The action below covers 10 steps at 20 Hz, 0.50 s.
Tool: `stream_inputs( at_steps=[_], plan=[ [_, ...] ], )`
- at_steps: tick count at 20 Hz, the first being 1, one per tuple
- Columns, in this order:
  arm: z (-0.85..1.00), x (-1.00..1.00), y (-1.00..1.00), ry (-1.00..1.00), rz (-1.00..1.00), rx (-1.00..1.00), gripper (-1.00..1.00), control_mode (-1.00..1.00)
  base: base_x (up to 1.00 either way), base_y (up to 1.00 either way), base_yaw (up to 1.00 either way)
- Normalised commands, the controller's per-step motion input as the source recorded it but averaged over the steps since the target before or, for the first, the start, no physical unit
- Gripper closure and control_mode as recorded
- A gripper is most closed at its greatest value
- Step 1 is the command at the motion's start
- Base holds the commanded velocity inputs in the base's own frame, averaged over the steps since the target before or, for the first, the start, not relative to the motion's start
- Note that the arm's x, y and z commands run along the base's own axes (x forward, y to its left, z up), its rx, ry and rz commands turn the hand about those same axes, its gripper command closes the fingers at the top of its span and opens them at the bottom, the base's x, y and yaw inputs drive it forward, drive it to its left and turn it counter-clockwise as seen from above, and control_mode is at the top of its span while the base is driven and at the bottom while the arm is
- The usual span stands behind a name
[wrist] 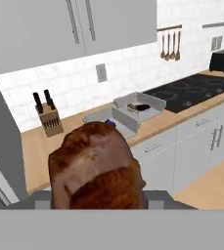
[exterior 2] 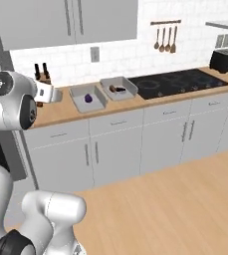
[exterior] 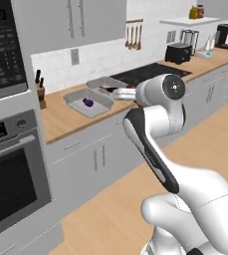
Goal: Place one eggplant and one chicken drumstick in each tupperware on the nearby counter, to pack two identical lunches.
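Drumstick carried toward the half-filled container

Drumstick [wrist: 96, 166] is seen clamped in the gripper [wrist: 98, 197] in the hand view, a large browned piece at 6 o'clock that hides the finger tips; the jaws are closed on it at a middling width.

A drop short of the target is judged the main risk: the hand is held off the counter [exterior 2: 60, 113] edge, so an early release would send the meat onto the worktop or the floor. A release into the wrong container is also possible, since the two stand touching or nearly so, and the lunches would then be unequal. Because the meat blocks much of the hand view, the near rim could be clipped on the way in.

Two pieces of tupperware are set side by side on the counter. In the right base view, the left tupperware [exterior 2: 78, 102] lies at 11 o'clock from frame centre and holds one eggplant [exterior 2: 88, 98] and nothing else that can be made out. The right tupperware [exterior 2: 130, 89], at its 3 o'clock and next to the black cooktop [exterior 2: 185, 82], holds a dark piece and a brownish piece [exterior 2: 117, 89], taken to be the second eggplant and a drumstick, though they are too small to be sure. A knife block [wrist: 50, 119] stands at 9 o'clock of the containers in the hand view.
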Motion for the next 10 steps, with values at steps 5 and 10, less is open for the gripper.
stream_inputs(
  at_steps=[5, 10],
  plan=[
    [0.00, 0.00, 0.00, 0.00, 0.00, 0.00, 1.00, 1.00, 1.00, -0.19, 0.07],
    [0.00, 0.00, 0.00, 0.00, 0.00, 0.00, 1.00, 1.00, 1.00, -0.48, 0.20]
  ],
)
